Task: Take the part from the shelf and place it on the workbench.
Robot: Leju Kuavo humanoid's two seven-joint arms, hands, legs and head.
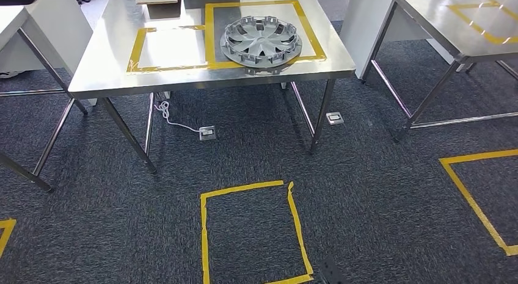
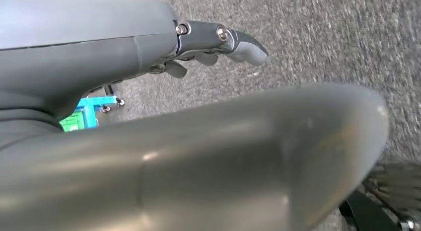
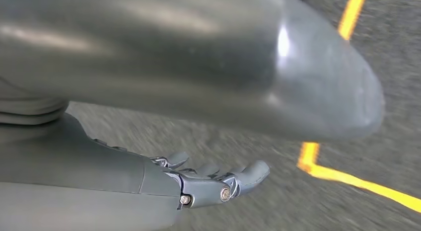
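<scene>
Part (image 1: 261,42) lies on workbench (image 1: 116,27) near its front edge — left hand (image 2: 218,42), right hand (image 3: 218,184) empty, fingers apart.

Dark grey carpet (image 1: 366,192) with yellow tape squares (image 1: 250,232), steel tables (image 1: 116,33) on thin metal legs

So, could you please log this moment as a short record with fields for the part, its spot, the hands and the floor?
part: silver wheel cover
spot: lying flat on the steel workbench, inside the larger yellow-taped square, its near edge over the tape
left hand: holding nothing, hanging over the grey carpet
right hand: holding nothing, fingers apart, over the carpet
floor: yellow tape square in front of the workbench
</scene>
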